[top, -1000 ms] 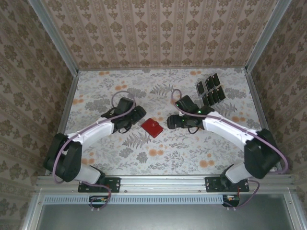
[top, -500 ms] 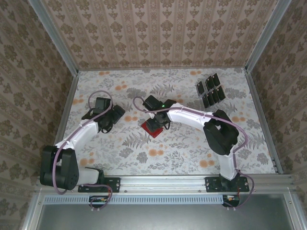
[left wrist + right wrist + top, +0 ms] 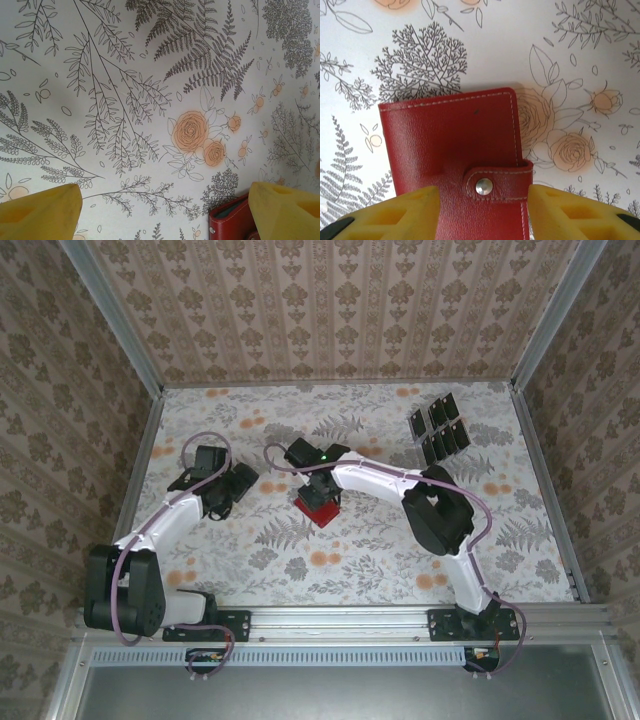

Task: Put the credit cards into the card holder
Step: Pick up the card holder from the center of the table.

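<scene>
The card holder (image 3: 450, 135) is lying folded shut on the tabletop (image 3: 485, 55), roughly mid-table, with its snap tab (image 3: 495, 182) buttoned. The right gripper (image 3: 482, 192) is straight over it, yellow fingers (image 3: 385, 215) straddling the tab end. They're set narrower than the card holder, but I can't tell if they're actually pinching it or just hovering over it.

My guess is this step is about securing it so it can be opened, so squeeze both edges evenly and keep off the snap. The left gripper (image 3: 162, 200) hangs just beside it, fingers wide with nothing between them, handy for popping the tab. The credit cards (image 3: 440, 430) are clustered at the far right, well apart.

Hard to make out:
- the card holder's near end, which is under the fingers
- its inside pockets
- the exact card count
</scene>
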`<state>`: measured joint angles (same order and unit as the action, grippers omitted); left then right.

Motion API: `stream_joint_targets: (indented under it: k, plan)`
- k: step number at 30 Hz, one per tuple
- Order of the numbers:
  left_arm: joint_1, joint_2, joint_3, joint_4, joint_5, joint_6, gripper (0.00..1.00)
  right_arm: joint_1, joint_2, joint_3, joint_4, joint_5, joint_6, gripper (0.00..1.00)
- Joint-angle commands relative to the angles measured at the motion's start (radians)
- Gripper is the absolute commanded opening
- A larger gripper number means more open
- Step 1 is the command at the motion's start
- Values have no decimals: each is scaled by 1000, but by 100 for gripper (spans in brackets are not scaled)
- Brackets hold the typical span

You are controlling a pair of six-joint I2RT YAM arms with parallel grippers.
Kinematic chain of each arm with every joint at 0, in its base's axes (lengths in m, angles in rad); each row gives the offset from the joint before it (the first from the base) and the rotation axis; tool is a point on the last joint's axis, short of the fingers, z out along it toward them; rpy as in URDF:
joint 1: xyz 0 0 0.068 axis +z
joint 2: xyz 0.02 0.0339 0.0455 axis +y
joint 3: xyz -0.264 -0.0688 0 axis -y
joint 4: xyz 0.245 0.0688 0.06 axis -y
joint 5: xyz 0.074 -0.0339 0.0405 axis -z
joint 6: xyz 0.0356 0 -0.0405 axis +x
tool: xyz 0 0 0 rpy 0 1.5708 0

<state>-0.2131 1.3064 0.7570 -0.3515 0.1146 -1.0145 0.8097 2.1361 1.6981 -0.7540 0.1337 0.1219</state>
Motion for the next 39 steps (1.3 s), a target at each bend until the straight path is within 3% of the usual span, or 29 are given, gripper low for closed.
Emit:
stream_joint_targets:
  k: [1,12,19,23,31,39]
  plan:
    - [9,-14,-13,0,15,28,89,6,35,36,-44,40,-24,50]
    - [10,-3,-19,10,15,25,89,6,62,10,-26,79,-38,39]
    - [10,1,-17,13,16,23,89,5,54,-29,-10,84,-38,21]
    - [9,3,-14,14,16,25,89,2,38,-45,-3,80,-38,1]
    - [-11,19,-3,36,43,25,89,-44,-95,-105,52,-1,40,0]
    - [-143,99,13,194,82,-59,87,-66,-196,-150,88,-70,143,0]
